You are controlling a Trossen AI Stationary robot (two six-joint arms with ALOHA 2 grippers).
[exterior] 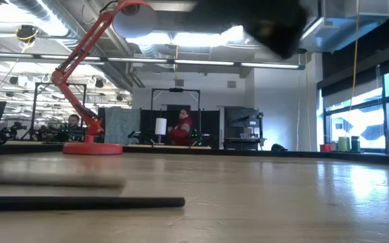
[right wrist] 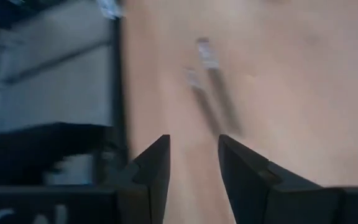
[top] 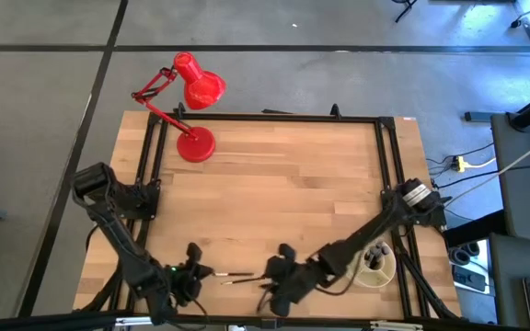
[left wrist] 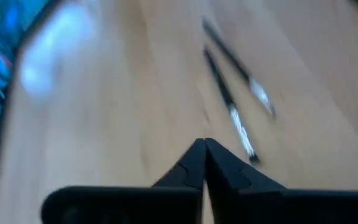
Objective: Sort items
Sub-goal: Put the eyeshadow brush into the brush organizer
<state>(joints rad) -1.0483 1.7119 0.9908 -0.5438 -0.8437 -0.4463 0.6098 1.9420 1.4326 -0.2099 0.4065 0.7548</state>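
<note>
Two thin black-handled brushes (top: 237,276) with silver ferrules lie side by side on the wooden table near its front edge, between my two grippers. The left wrist view shows the same brushes (left wrist: 229,102), and the right wrist view shows them blurred (right wrist: 210,93). My left gripper (top: 205,272) stands just left of them, shut (left wrist: 204,148), with nothing between its fingers. On the other side of the brushes, my right gripper (top: 267,274) is open (right wrist: 194,158) and points at them from a short distance. In the low view one black handle (exterior: 80,201) lies flat on the table.
A round cream dish (top: 375,267) holding more brushes sits near the table's right front corner, under my right arm. A red desk lamp (top: 194,142) stands at the far left. A black frame (top: 265,118) borders the table. People sit in the room beyond (exterior: 181,128).
</note>
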